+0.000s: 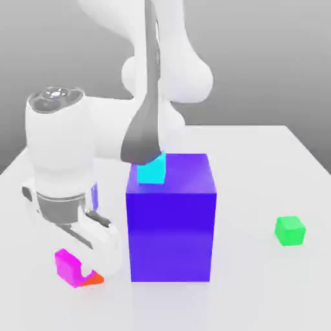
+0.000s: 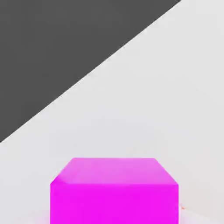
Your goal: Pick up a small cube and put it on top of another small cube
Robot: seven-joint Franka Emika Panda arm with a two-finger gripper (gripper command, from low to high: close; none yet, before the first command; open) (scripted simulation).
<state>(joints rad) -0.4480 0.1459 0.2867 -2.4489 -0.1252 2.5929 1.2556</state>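
The gripper (image 1: 83,262) is seen closed on the small magenta cube (image 1: 67,266) at the desk's (image 1: 258,291) seven o'clock, an orange cube (image 1: 94,279) touching it. The green cube (image 1: 289,230) is placed well apart at four o'clock, past the big blue block (image 1: 171,226) topped by a cyan cube (image 1: 152,170).

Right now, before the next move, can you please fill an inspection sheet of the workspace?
Surface: white table, bare around the things.
Job's things: magenta cube at the exterior view's lower left, at the hand; green cube alone at the exterior view's right, nothing on it.
Clutter: big blue block in the middle, between the two cubes; cyan cube at its upper left edge; orange cube partly hidden beside the magenta one.
Hand: the hand is low at the magenta cube, shut on it.
Cables: nothing seen.
Surroundings: plain grey background.
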